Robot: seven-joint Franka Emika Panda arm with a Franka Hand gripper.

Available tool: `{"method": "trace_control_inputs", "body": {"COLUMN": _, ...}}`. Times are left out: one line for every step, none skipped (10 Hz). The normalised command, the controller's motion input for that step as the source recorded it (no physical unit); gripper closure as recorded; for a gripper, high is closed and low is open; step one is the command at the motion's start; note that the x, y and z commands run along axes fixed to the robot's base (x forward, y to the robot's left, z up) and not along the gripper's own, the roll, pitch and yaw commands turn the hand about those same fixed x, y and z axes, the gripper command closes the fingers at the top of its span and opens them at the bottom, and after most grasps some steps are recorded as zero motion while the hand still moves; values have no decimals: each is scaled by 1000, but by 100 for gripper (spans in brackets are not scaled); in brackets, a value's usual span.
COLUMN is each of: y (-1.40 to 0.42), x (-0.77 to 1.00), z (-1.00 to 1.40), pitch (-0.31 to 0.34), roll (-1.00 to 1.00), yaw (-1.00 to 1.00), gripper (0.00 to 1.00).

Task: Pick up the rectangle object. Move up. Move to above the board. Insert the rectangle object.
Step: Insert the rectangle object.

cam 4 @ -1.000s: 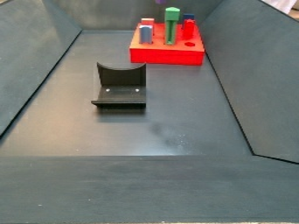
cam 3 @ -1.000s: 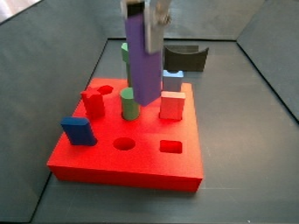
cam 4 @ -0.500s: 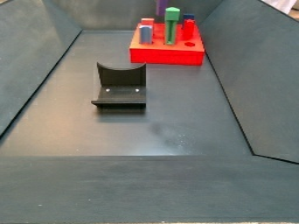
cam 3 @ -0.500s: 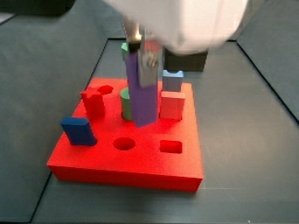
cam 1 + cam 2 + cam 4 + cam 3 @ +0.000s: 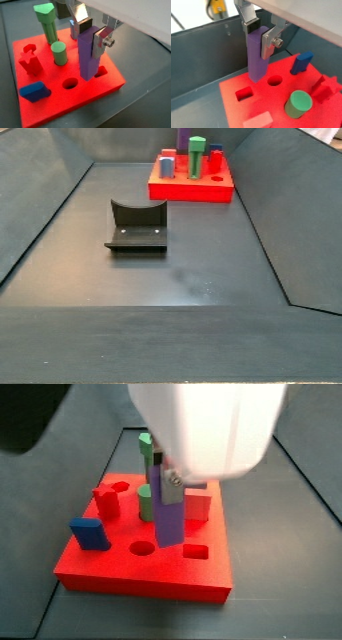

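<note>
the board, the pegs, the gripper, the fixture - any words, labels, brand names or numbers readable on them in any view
None: no text can be read in any view.
The board, the rectangle object held upright in the gripper above the board, the green pegs and the fixture all show plain surfaces.
A yellow item behind the wall is too blurred to tell.

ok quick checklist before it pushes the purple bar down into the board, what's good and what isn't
1. Grip: the tool is shut on the rectangle object, fingers on its upper end. Ok.
2. Bar attitude: it hangs roughly upright in both wrist views. Ok.
3. Position: the bar is over the board, its lower end near the front holes. Ok.
4. Target free: a square hole and a round hole sit open. Ok.
5. Alignment of bar end with the square hole: cannot tell.
6. Clearance from the green round peg: apart. Ok.
</note>
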Motion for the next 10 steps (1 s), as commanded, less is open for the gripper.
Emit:
{"method": "trace_control_inputs", "body": {"y": -111, "x": -26, "z": 151, "pitch": 500, "roll": 114, "yaw": -326, "gripper": 100}}
{"method": "trace_control_inputs", "body": {"y": 0, "x": 29, "z": 166, "pitch": 500, "roll": 216, "yaw": -163, "gripper": 100}}
{"method": "trace_control_inputs", "body": {"y": 0, "x": 46, "z": 163, "pitch": 500, "roll": 229, "yaw": -149, "gripper": 100}}
{"method": "trace_control_inputs", "body": {"y": -106, "x": 431, "z": 357, "pitch": 299, "roll": 81, "yaw": -100, "gripper": 100}}
{"method": "trace_control_inputs", "body": {"y": 0, "x": 640, "z": -3, "pitch": 67, "roll": 34, "yaw": -374, "gripper": 100}}
{"method": "trace_control_inputs", "body": {"y": 80, "x": 751, "z": -117, "pitch": 110, "roll": 46, "yaw": -294, "gripper": 100}}
{"method": "trace_control_inputs", "body": {"y": 134, "x": 709, "z": -46, "pitch": 140, "roll": 0, "yaw": -314, "gripper": 100}}
{"method": "trace_control_inputs", "body": {"y": 169, "x": 654, "z": -11, "pitch": 154, "roll": 0, "yaw": -349, "gripper": 100}}
{"method": "trace_control_inputs", "body": {"y": 157, "x": 549, "z": 0, "pitch": 166, "roll": 0, "yaw": -420, "gripper": 100}}
{"method": "trace_control_inputs", "body": {"y": 143, "x": 523, "z": 0, "pitch": 166, "roll": -10, "yaw": -440, "gripper": 100}}
